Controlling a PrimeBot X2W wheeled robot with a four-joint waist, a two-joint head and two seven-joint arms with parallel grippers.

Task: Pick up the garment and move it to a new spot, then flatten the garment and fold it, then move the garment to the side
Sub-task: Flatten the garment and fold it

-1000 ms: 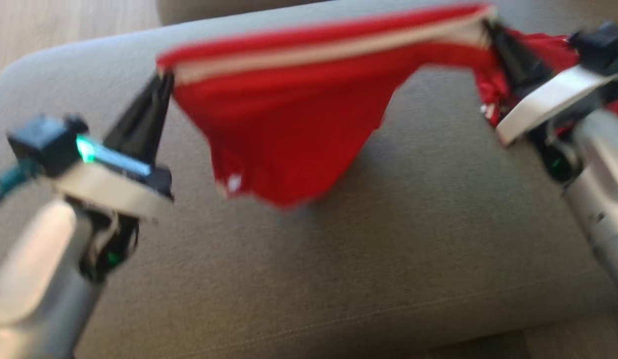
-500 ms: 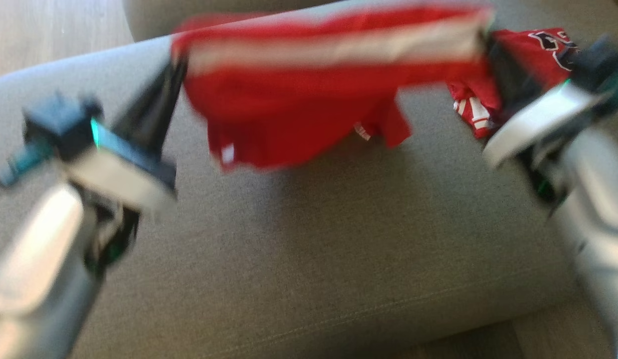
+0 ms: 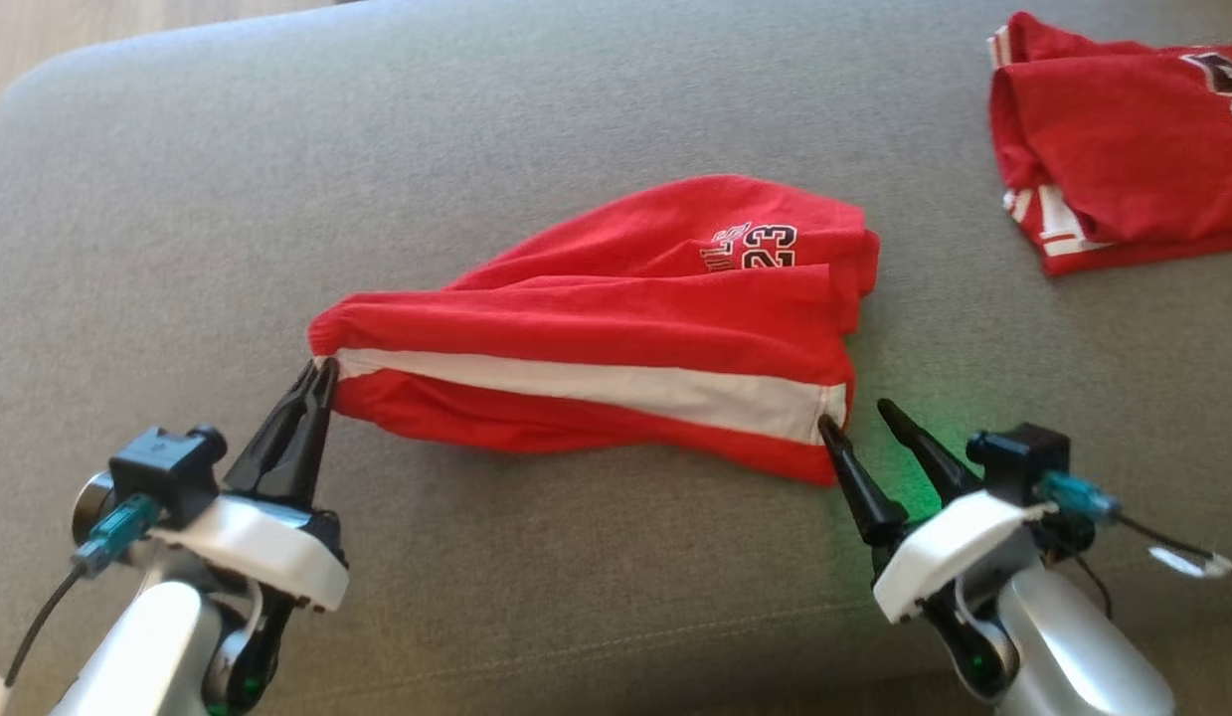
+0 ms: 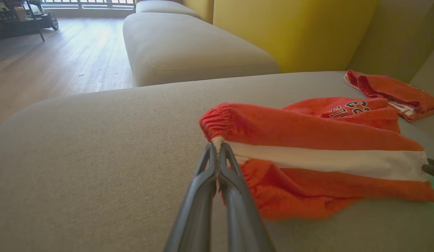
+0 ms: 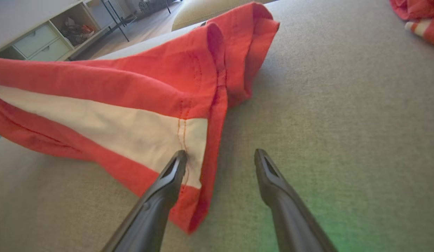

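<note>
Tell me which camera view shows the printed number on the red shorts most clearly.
The head view: the printed number on the red shorts faces the camera and reads 23. The left wrist view catches it small, from a low angle. The right wrist view gives the shorts' white stripe and hem.

The left gripper point(image 3: 317, 371) and right gripper point(image 3: 853, 414) are showing tapered black fingers point(image 3: 282, 447), white wrist housings point(image 3: 263, 547), silver forearms point(image 3: 143, 646) and teal cable plugs point(image 3: 113, 532).
</note>
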